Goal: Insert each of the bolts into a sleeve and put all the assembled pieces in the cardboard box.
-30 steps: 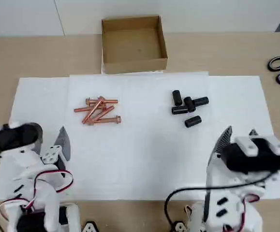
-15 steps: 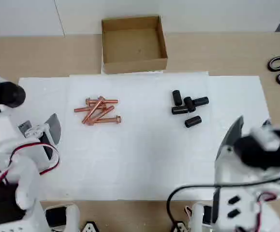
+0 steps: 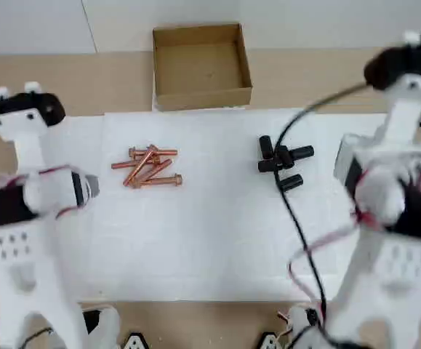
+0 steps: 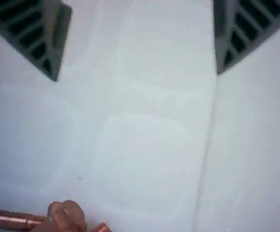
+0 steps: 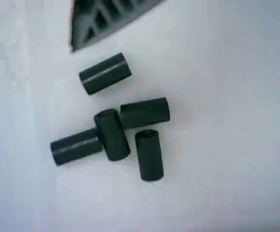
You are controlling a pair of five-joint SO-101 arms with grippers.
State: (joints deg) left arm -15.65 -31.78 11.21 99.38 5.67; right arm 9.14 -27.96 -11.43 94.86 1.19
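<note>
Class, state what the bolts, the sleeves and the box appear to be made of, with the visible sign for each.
Bolts: probably copper-plated metal, judging by the glossy orange-pink sheen.
Sleeves: perhaps plastic or rubber; smooth dull black with a faint highlight line.
Cardboard box: brown card, matte, with folded walls.

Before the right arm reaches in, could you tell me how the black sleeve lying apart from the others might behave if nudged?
The lone sleeve is a smooth cylinder lying on its side, so it would probably roll across the flat white sheet. Its crisp straight edges suggest a rigid part.
</note>
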